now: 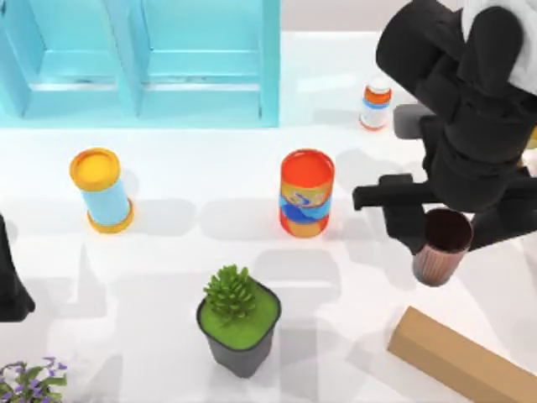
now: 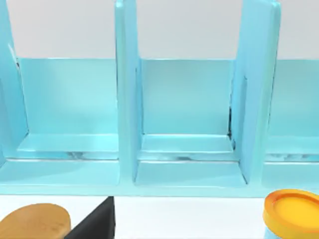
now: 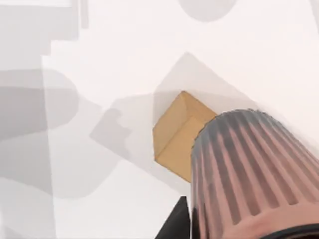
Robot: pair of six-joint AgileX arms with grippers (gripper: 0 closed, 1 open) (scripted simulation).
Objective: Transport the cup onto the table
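The cup [image 1: 438, 256], reddish-brown with ribbed sides and a dark inside, sits between the black fingers of my right gripper [image 1: 449, 231], which is shut on it at the right side of the table [image 1: 168, 277]. The cup's shadow falls apart from it on the white surface, so it hangs above the table. In the right wrist view the cup's [image 3: 249, 169] ribbed wall looms close, with the table below it. My left arm [image 1: 8, 285] is parked at the left edge.
An orange-red-and-blue cylinder [image 1: 306, 193] stands left of the cup. A cardboard box [image 1: 461, 357] lies in front of the cup. A plant pot [image 1: 239, 323], a yellow-capped blue cylinder [image 1: 102, 191], a small bottle [image 1: 376, 104] and the turquoise cabinet [image 1: 143, 63] stand around.
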